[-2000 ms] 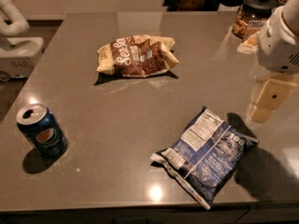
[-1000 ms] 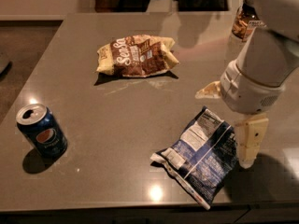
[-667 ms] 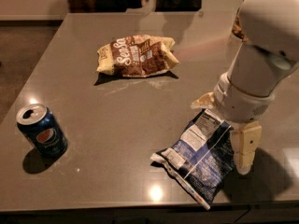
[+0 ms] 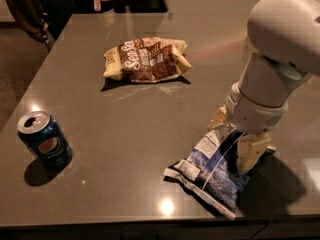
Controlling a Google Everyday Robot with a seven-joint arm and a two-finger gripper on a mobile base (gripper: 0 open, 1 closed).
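1. The blue chip bag (image 4: 210, 171) lies flat on the grey table (image 4: 125, 119), right by its near edge.
2. The gripper (image 4: 231, 149) is down at the blue chip bag's far right end. Its fingers are closing on it, squeezing the bag between them.
3. Risk, imo: that foil is slick, so a squeeze could slip off or shove the bag over the edge.
4. Count: 2 bags, with the brown snack bag (image 4: 145, 59) well beyond the blue one. There's also 1 Pepsi can (image 4: 45, 141) far to its left.

My hand (image 4: 236, 136) sits over the far right end of the blue chip bag (image 4: 210, 171) and hides that end from me. The arm (image 4: 285, 44) above the bag runs off the right edge. Far beyond the bag, a dark figure (image 4: 30, 9) is cut off at the top left.
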